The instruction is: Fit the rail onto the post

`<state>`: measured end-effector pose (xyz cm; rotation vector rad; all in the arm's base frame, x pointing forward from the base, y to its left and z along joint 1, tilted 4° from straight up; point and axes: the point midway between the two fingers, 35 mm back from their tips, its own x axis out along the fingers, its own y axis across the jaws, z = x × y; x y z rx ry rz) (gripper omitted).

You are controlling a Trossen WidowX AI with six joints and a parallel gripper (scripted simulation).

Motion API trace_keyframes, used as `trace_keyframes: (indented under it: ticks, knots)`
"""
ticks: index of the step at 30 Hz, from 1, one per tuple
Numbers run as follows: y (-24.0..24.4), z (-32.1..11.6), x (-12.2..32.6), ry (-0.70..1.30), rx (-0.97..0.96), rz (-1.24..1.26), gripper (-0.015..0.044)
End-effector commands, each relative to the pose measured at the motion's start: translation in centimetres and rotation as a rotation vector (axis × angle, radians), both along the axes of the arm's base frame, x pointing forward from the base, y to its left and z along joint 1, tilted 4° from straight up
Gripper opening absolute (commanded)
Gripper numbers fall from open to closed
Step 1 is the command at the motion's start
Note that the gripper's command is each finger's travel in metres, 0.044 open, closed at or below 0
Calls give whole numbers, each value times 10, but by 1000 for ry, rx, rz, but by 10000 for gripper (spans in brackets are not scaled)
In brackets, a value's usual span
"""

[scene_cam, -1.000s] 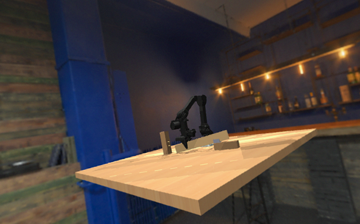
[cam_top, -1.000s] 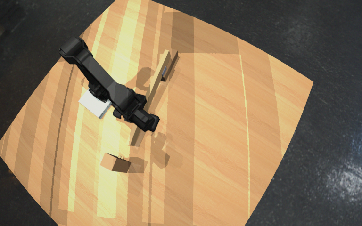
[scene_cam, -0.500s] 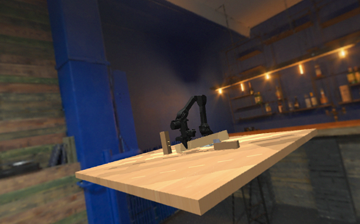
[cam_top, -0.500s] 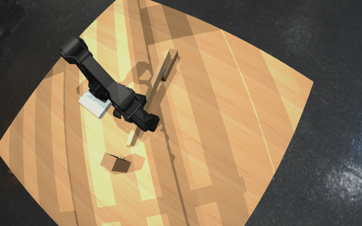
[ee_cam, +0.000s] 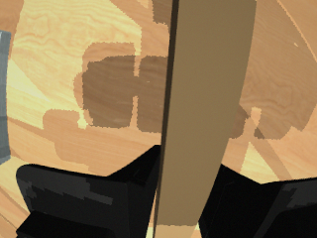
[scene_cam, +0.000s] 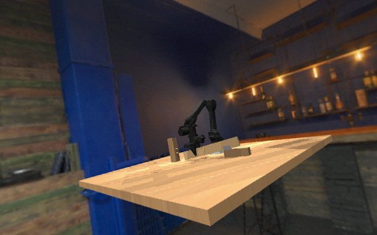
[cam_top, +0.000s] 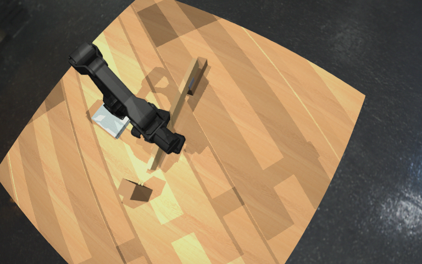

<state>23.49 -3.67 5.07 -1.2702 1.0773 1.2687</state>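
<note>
The long wooden rail [cam_top: 182, 93] [scene_cam: 216, 146] [ee_cam: 208, 89] slants, its far end higher and its near end low at the table. Its far end is beside the footboard block [cam_top: 198, 77] [scene_cam: 237, 152] with the blue-grey bracket [cam_top: 191, 83] [scene_cam: 226, 147]; I cannot tell how it sits there. The upright post [cam_top: 141, 192] [scene_cam: 173, 150] stands apart from the near end, its pegs [cam_top: 140, 183] facing the rail. My gripper [scene_cam: 195, 154] [ee_cam: 173, 153] is shut on the rail near its near end, one finger on each side. The arm hides the fingertips in the top view.
A pale flat plate [cam_top: 107, 126] lies under the arm on the side away from the footboard block; its edge [ee_cam: 4, 99] shows at the left of the wrist view. The arm crosses above the rail. Patchy shadows and bright stripes fall on the table [cam_top: 249, 130].
</note>
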Motion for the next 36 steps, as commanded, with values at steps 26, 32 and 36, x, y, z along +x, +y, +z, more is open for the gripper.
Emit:
trace_keyframes:
  ticks: [26, 32, 36]
  knots:
    - [0, 18, 5, -10, 3, 2, 0]
    - [0, 21, 5, -10, 3, 2, 0]
    - [0, 24, 5, -10, 3, 2, 0]
